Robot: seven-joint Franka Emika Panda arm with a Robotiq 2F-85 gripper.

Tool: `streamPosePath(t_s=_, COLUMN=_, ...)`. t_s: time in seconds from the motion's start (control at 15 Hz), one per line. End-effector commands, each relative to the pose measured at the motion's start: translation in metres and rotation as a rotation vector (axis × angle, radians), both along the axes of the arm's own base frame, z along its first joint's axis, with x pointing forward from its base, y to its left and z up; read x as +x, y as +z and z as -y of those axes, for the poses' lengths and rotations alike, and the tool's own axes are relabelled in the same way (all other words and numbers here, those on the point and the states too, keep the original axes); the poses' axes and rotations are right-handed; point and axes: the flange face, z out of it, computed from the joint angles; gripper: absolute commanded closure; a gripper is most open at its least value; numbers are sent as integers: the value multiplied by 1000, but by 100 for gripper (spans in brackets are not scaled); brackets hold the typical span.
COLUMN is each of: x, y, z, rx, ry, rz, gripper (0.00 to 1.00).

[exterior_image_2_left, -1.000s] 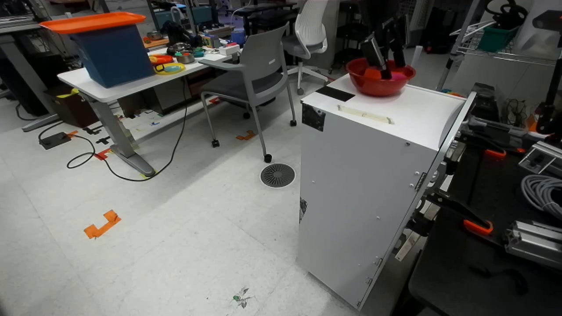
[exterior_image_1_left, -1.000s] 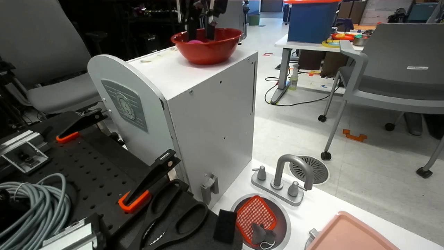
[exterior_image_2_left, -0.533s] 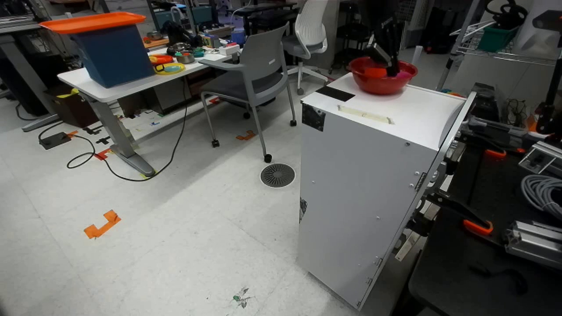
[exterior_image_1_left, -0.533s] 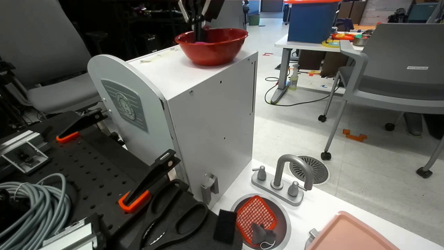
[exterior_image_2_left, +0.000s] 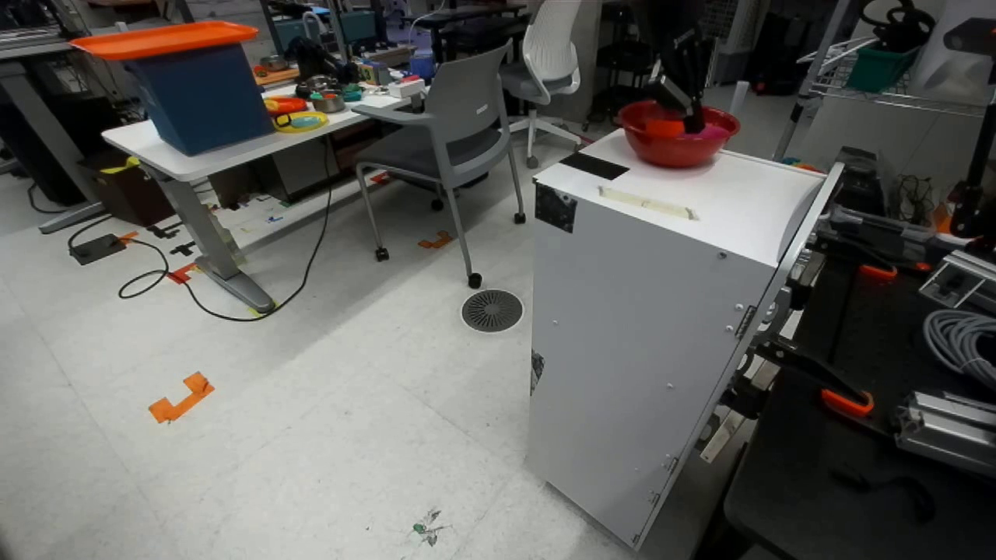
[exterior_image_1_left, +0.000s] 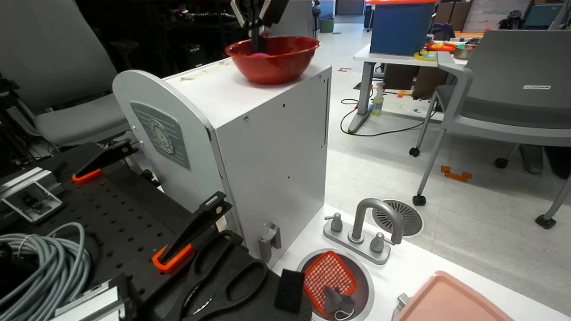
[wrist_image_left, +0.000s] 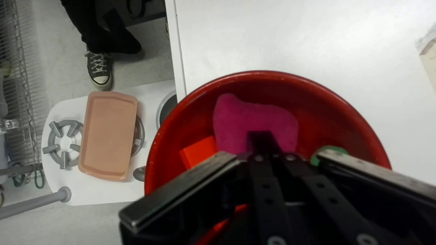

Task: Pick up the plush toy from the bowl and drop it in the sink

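Clenched end effector at magenta plush toy in red bowl

The wrist view laid open what the exterior views mostly hid: the bowl's contents around the end effector. An orange block sat to its left in that view, a green object to its right, partly covered. In both exterior views the toy was only a patch of magenta above the near rim. An exterior view gave the round gray sink and its faucet nearly whole, below and well apart from the end effector; the wrist view caught only a slice of the sink.

The plush toy looked matte and lumpy, with one rounded lobe at a corner. It lay in the bowl right at the end effector's tips, partly hidden by them. The fingers were drawn together; whether they pinched any fabric could not be told.

The glossy bowl stood upright on the white surface, the end effector reaching down inside its rim. The sink held a tilted red perforated basket with a small gray toy on it.
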Motion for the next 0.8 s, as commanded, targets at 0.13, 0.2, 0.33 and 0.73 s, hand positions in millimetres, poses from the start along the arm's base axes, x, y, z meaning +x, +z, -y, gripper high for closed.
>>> streamPosePath(t_s=0.13, x=-6, y=29, z=-4, rx=8, ry=-25, rz=39, gripper=100)
streamPosePath(t_s=0.2, x=-7, y=35, z=-4, rx=8, ry=-25, rz=51, gripper=100)
streamPosePath(t_s=0.33, x=-10, y=50, z=-5, rx=-3, ry=-29, rz=81, gripper=100)
streamPosePath(t_s=0.73, x=-17, y=73, z=2, rx=20, ry=-10, rz=135, gripper=53)
